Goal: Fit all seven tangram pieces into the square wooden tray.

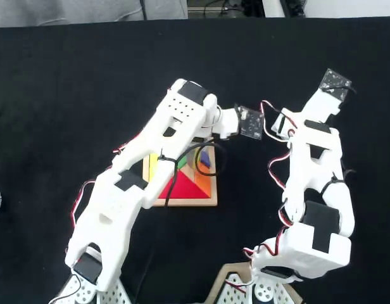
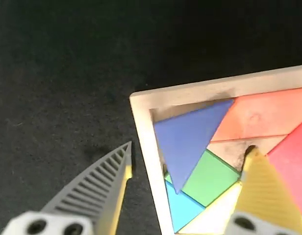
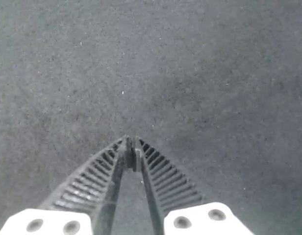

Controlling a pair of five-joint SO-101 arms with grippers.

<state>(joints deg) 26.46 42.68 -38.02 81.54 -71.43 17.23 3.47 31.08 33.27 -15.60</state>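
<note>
Near the middle of the black table (image 1: 56,95), the square wooden tray (image 1: 182,202) sits under my left arm (image 1: 128,190). My left claw (image 2: 189,147) is spread wide across one corner of the tray and grips nothing. One finger (image 2: 114,181) is outside the rim over the table; the other (image 2: 261,191) is inside, above the pieces. Between them a blue triangle (image 2: 188,134) lies in that corner, next to a green square (image 2: 210,178), an orange piece (image 2: 264,115) and a light-blue piece (image 2: 293,161). Toward the table's far right, my right claw (image 3: 130,147) is clenched, tips touching, holding nothing.
</note>
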